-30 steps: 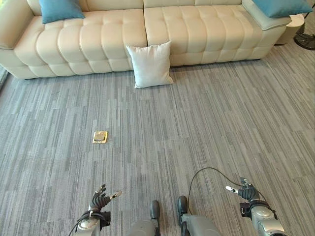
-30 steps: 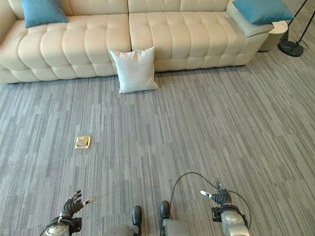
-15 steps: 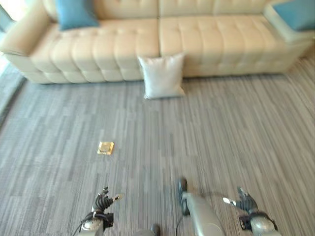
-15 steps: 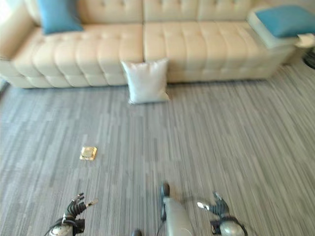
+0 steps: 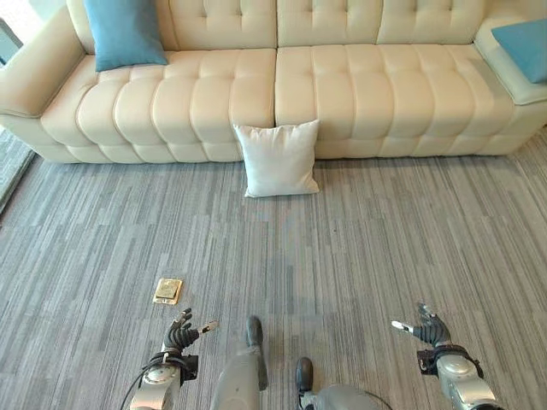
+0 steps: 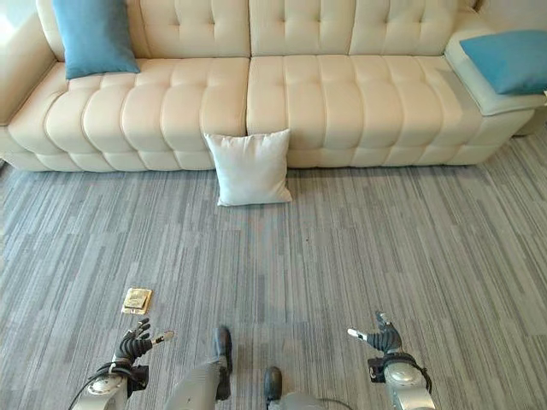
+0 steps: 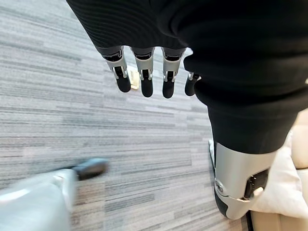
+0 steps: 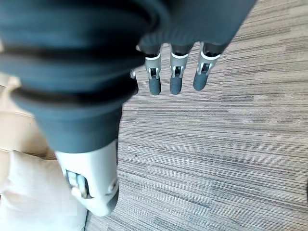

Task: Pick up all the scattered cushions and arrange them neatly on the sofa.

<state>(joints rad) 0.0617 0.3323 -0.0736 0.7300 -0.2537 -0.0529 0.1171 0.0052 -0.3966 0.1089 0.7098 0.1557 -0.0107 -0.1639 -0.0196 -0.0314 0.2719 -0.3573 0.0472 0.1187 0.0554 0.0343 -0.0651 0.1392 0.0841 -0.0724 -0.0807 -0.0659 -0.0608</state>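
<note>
Left hand (image 5: 181,335) and right hand (image 5: 425,325) hang low over grey carpet (image 5: 385,231), fingers relaxed, holding nothing. Each wrist view adds the white cushion's (image 5: 277,160) edge beside its thumb. Far ahead of both hands, that cushion leans on the sofa (image 5: 342,85) front; blue cushions (image 5: 124,32) sit at both sofa ends. The sofa looks nearer than a second ago. A brass plate (image 5: 167,290) lies just ahead of the left hand.

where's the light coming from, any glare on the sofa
Left eye view: the top corner beyond the left end of the sofa is washed out white, so light likely comes from there; the seats carry a soft sheen, no hard glare. Right eye view: the white cushion is evenly lit.
</note>
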